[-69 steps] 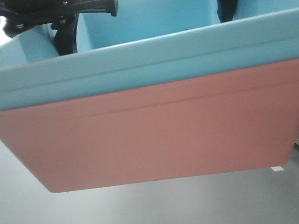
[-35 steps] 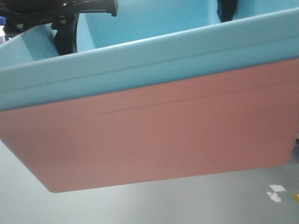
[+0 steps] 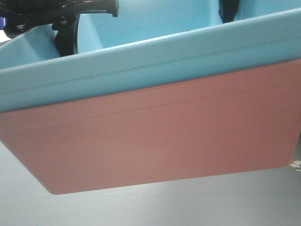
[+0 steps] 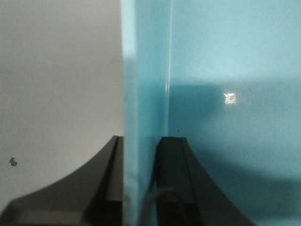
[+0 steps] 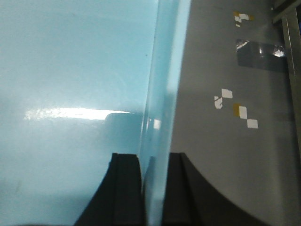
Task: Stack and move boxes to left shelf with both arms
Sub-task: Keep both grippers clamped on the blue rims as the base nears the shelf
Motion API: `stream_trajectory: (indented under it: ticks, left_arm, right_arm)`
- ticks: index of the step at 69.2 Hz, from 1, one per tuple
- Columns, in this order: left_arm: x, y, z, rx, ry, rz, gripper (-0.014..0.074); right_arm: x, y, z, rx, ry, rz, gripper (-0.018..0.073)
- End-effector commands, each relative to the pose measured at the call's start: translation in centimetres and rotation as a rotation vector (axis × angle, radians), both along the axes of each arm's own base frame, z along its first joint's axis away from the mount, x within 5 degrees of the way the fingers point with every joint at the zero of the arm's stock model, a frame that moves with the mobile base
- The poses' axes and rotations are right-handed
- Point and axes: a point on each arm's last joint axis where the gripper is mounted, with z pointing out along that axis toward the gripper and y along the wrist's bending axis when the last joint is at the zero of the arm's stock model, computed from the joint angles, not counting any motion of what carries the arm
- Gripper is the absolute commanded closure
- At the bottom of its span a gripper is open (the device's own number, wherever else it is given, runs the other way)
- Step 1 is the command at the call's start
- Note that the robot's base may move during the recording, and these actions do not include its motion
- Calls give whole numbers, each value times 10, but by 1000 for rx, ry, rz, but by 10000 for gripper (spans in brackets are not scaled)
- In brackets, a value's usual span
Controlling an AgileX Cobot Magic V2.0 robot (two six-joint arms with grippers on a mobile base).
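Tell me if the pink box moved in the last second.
Yes. The pink box keeps its place in view, but floor tape marks beside its corner have shifted; which way is unclear.

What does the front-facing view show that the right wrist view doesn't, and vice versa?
Front-facing only: the pink box, its long side wall filling the frame, with the blue box sitting in it, plus black arm hardware above the blue rim.
Right wrist only: the right end effector with one finger on either side of the blue box's wall, a dark grey patch on the floor, and a metal rail at the top right corner.
Both: the blue box and the grey floor.
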Motion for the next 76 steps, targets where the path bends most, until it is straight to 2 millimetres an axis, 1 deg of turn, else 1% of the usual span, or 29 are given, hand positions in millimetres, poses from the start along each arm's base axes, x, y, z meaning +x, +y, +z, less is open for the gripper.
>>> stream_trajectory:
  ticks: [1,76]
  left_arm:
    - [-4,-24,37,-241,-174,-124,606]
    - [-4,-24,37,-241,-174,-124,606]
  right_arm:
    - [-12,5,22,103,-24,54,506]
    - [-13,5,22,100,-21,51,506]
